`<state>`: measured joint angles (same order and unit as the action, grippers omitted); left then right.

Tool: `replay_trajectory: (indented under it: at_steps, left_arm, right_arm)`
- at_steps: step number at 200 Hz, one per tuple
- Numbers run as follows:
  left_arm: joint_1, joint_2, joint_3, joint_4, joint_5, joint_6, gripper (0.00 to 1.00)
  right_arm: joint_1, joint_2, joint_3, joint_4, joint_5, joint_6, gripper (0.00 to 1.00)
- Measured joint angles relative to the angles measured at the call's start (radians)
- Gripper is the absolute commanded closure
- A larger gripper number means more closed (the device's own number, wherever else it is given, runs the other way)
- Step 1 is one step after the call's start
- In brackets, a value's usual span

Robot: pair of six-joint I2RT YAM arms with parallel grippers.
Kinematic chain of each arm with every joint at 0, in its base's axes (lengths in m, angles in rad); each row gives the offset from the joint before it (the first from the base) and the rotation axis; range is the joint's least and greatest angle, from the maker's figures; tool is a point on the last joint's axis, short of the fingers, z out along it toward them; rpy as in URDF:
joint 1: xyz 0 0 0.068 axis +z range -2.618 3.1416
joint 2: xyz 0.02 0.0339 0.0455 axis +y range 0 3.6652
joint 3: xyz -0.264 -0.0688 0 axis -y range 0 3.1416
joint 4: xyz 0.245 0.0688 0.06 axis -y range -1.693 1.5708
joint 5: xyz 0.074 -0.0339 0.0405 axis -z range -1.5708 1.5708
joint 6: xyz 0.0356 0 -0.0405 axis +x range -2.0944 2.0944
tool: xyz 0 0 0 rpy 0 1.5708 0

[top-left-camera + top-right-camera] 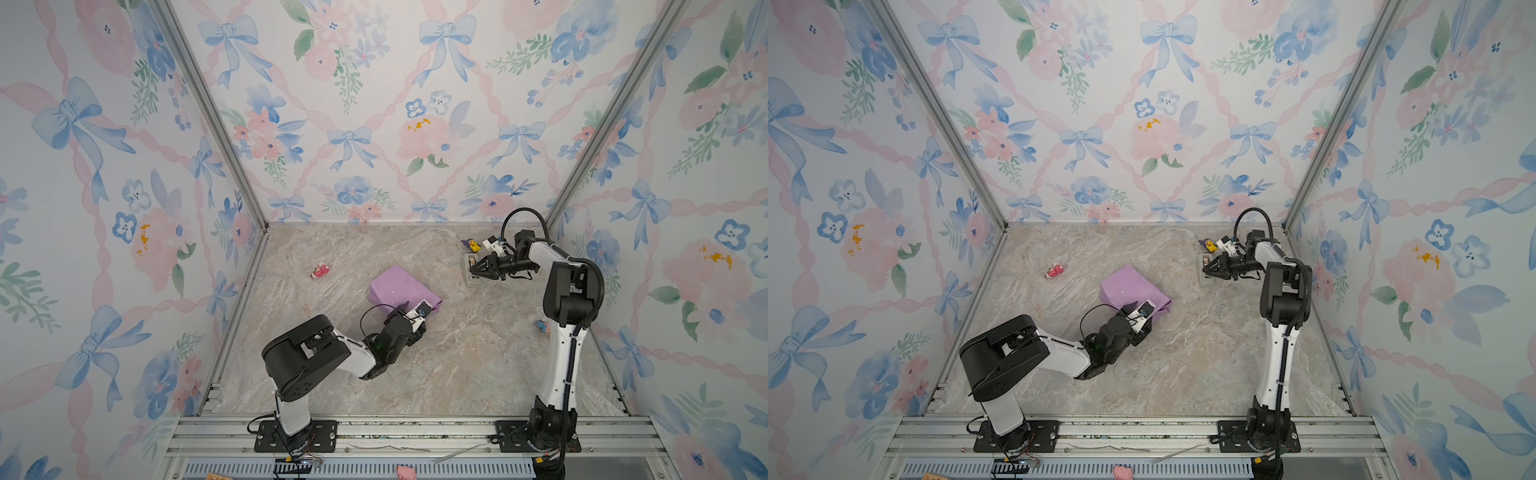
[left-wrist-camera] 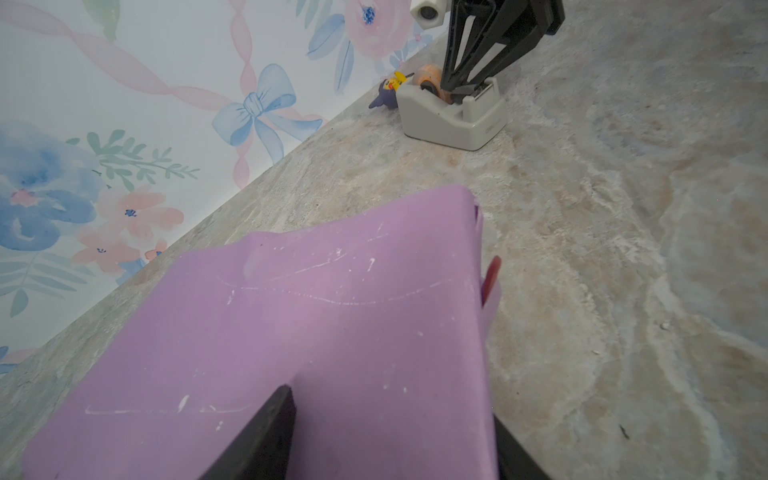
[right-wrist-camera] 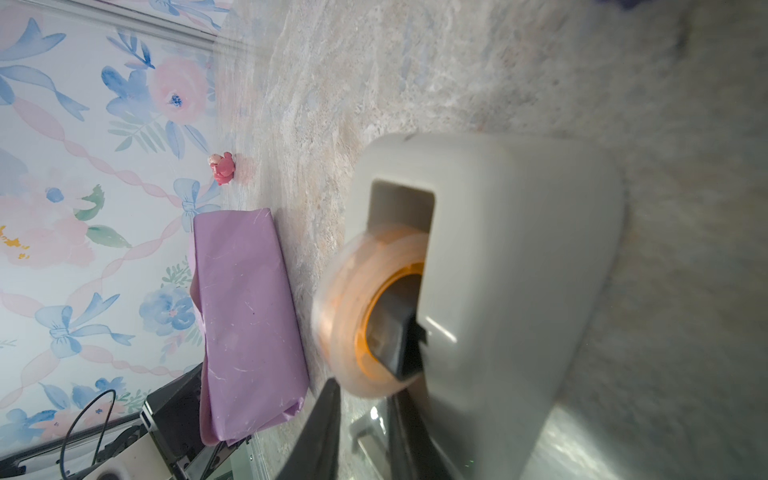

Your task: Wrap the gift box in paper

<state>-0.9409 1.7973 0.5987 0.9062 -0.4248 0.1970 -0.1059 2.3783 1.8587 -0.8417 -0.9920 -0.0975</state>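
While the paper covers the gift box completely, so that none of the box shows, the parcel lies near the middle of the desk. Its seam and ends are not yet taped. In the right wrist view the end nearest the left arm looks loosely bunched.

The left gripper bears down on the parcel's near right corner. Its fingers are spread, one on the top face and one at the side edge, and by my reading they press rather than pinch.

The right gripper is at the tape dispenser near the far right corner of the desk. Its fingers are drawn close around the spot where the tape roll feeds the cutter. Whether they have caught the tape end I cannot tell.

The main risk is the pull. Nothing holds the dispenser down, so it may slide or tip toward the parcel instead of giving up a strip. It could also knock the small yellow toy just behind it.

A weak pinch would let the tape slip back onto the roll, or the strip could curl and stick to a finger. If the left gripper lifts early, the folded paper is likely to spring open.
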Motion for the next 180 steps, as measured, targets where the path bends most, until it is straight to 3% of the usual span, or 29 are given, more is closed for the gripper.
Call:
replay_trajectory:
  at_steps: [66,180]
  left_arm:
    - [0.000,0.000,0.000,0.000,0.000,0.000,0.37]
    - [0.000,0.000,0.002,-0.005,0.000,0.001,0.37]
  right_arm:
    - [-0.008,0.003,-0.003,-0.002,-0.013,0.008,1.00]
    - [-0.049,-0.173,-0.241,0.103,-0.078,0.071,1.00]
